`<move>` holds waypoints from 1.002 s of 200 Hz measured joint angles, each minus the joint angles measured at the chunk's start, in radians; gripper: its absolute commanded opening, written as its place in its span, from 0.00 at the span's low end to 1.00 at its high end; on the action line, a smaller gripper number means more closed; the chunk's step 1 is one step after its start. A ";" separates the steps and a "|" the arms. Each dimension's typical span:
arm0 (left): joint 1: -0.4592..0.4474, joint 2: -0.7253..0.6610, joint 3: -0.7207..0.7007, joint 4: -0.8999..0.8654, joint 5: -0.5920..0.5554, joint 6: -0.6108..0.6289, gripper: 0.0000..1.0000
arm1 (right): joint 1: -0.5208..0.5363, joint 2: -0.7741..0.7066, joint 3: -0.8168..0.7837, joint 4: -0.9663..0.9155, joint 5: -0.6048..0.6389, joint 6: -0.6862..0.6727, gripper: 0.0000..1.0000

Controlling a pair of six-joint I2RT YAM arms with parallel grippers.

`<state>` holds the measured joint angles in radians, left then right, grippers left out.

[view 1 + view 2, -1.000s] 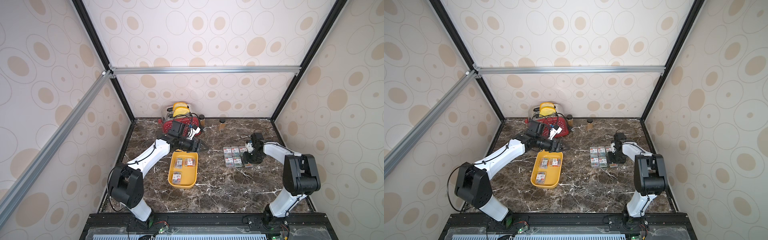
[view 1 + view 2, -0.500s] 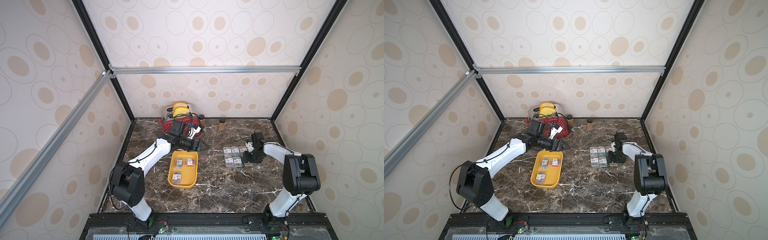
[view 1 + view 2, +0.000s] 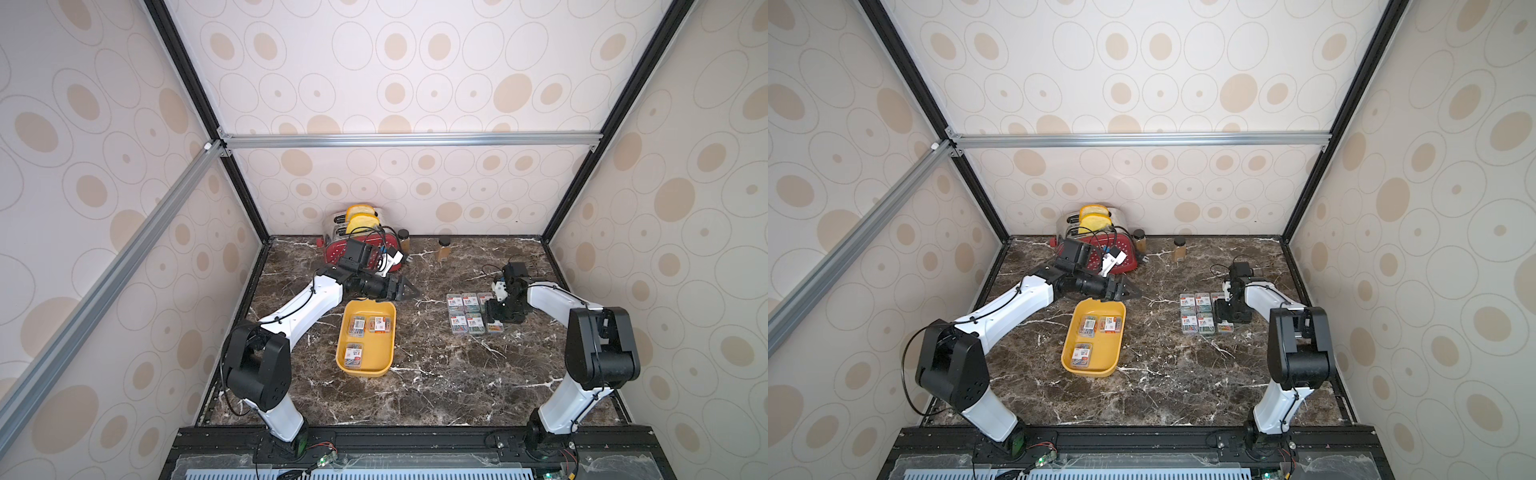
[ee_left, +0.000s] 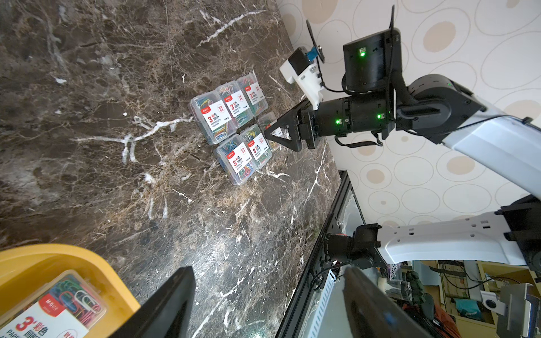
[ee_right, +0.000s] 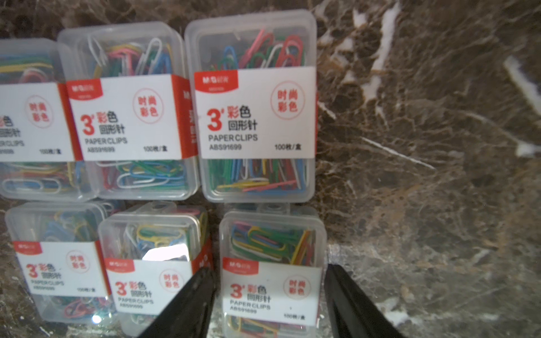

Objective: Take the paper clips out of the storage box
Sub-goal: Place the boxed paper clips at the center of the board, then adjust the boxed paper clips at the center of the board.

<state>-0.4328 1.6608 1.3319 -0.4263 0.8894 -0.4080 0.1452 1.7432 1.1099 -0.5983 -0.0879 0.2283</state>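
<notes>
Left claw (image 3: 406, 292) spread wide, empty. The yellow tray (image 3: 341, 361) sits just on the near side of and below it, with three clip cases (image 3: 353, 354) inside. Right claw (image 5: 268, 270) straddles one case (image 5: 272, 240) of six on the table (image 3: 436, 374) — pinching or loose, cannot tell. Cases likely light, stiff, slick — pinch the long walls, mid-length.

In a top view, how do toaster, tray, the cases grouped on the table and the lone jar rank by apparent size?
1. Toaster and tray: alike; toaster farther, partly hidden.
2. Grouped cases.
3. Lone jar.
</notes>
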 measured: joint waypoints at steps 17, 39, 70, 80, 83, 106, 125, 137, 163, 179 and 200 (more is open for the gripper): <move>0.000 0.000 0.000 0.000 0.000 0.000 0.81 | 0.000 0.000 0.001 -0.001 0.003 0.001 0.65; 0.000 0.001 0.000 0.000 0.002 0.000 0.81 | -0.001 -0.003 0.001 -0.003 0.009 0.005 0.65; 0.000 0.001 0.000 0.002 0.004 -0.001 0.81 | -0.003 -0.062 0.001 -0.022 0.018 0.014 0.63; 0.000 0.001 0.000 0.004 0.004 -0.001 0.81 | -0.005 -0.092 0.001 -0.026 0.022 0.019 0.62; 0.000 0.001 0.000 0.004 0.004 -0.001 0.81 | -0.005 -0.101 0.001 -0.027 0.023 0.019 0.62; 0.000 0.001 0.000 0.009 0.005 -0.007 0.81 | -0.017 -0.146 0.009 -0.037 0.041 0.023 0.62; 0.000 0.001 0.000 0.014 0.005 -0.010 0.82 | -0.030 -0.137 0.029 -0.055 0.074 0.023 0.62; 0.000 0.001 0.000 0.015 0.003 -0.011 0.82 | -0.039 -0.118 0.043 -0.070 0.098 0.025 0.62; 0.000 0.001 0.000 0.014 -0.003 -0.011 0.83 | -0.058 -0.051 0.051 -0.077 0.160 0.027 0.62; 0.000 0.001 0.000 0.013 -0.010 -0.011 0.83 | -0.066 -0.011 0.050 -0.079 0.182 0.029 0.62; 0.000 0.001 0.000 0.002 -0.021 -0.010 0.84 | -0.071 0.016 0.047 -0.075 0.196 0.032 0.62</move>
<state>-0.4328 1.6615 1.3323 -0.4240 0.8688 -0.4183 0.0742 1.7596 1.1564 -0.6731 0.1081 0.2600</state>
